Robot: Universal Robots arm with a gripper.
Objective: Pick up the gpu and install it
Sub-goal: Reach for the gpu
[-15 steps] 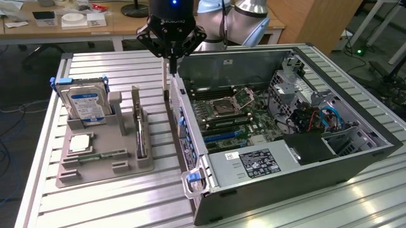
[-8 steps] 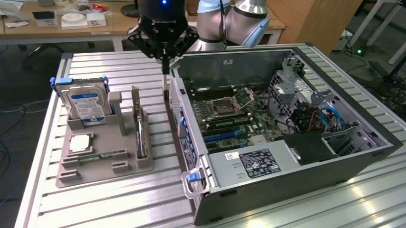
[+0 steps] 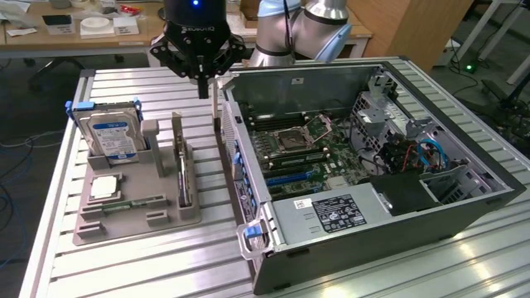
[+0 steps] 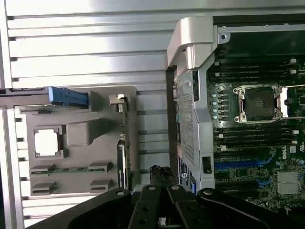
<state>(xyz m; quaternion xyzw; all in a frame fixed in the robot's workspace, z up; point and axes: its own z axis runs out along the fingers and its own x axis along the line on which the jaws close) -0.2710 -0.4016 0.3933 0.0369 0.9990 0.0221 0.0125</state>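
Observation:
The gpu (image 3: 183, 177) is a thin dark card standing on edge in a slot of the grey holder tray (image 3: 133, 225), at the exterior view's left of the open computer case (image 3: 364, 155). In the wrist view the gpu (image 4: 122, 162) appears edge-on on the tray (image 4: 76, 152). My gripper (image 3: 203, 92) hangs high above the table, past the far end of the card and close to the case's far corner. Its black fingers are shut with nothing between them. From the wrist view the gripper (image 4: 162, 174) sits over the strip between tray and case.
The tray also holds a hard drive with a blue label (image 3: 112, 136), a square processor chip (image 3: 105, 186) and a narrow memory stick (image 3: 124, 203). The motherboard (image 3: 306, 149) lies exposed inside the case. A cluttered desk (image 3: 74, 28) stands behind the slatted table.

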